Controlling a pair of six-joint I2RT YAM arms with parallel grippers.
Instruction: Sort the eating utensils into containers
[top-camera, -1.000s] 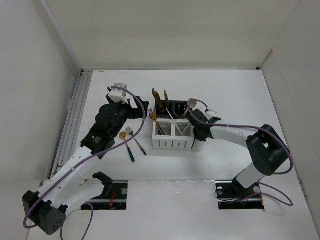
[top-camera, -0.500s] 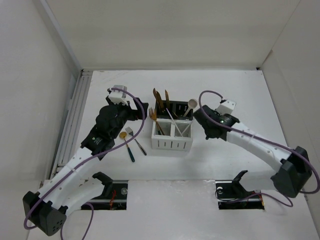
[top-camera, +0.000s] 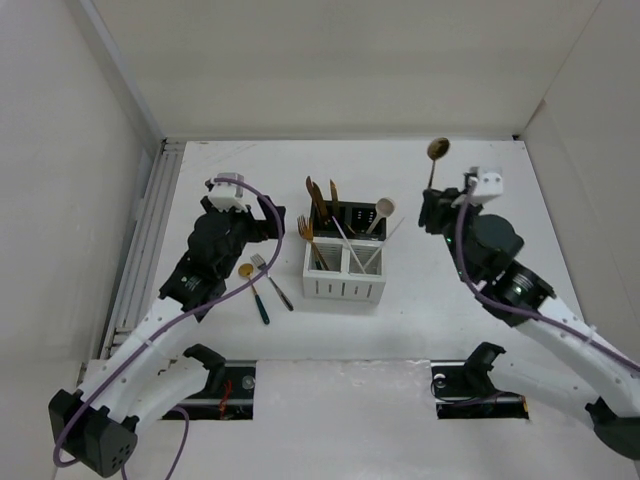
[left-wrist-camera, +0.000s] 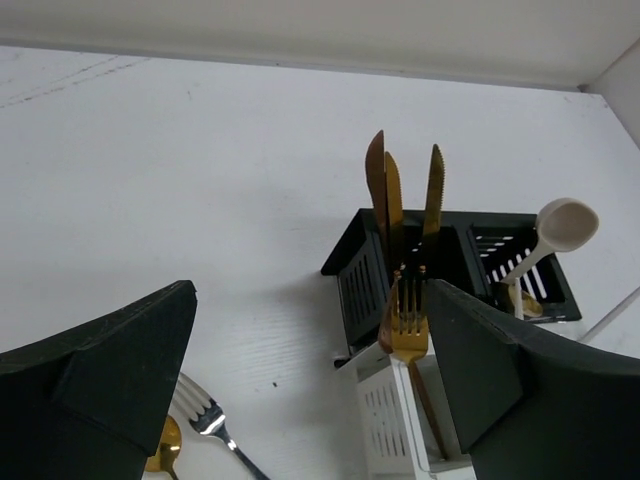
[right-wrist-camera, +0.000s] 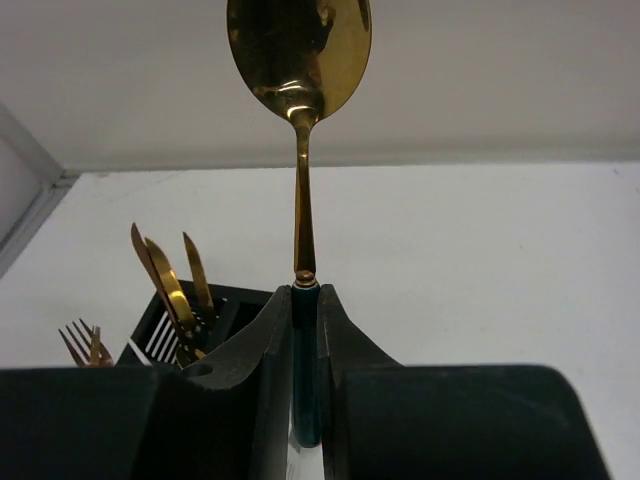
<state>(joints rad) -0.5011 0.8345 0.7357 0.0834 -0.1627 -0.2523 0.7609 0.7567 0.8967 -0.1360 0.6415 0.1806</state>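
Gold spoon (right-wrist-camera: 299, 60) in right end effector (right-wrist-camera: 306, 302)

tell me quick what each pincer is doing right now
left pincer: open, holding nothing.
right pincer: closed on a gold spoon, gripped by its dark handle, bowl up.

A white tabletop (top-camera: 370, 165) was seen enclosed on three sides by plain white panels: a back wall (top-camera: 340, 70), a left wall (top-camera: 60, 200) and a right wall (top-camera: 600, 150). A grey slotted metal rail (top-camera: 142, 235) was laid along the tabletop's left edge, at the foot of the left wall.
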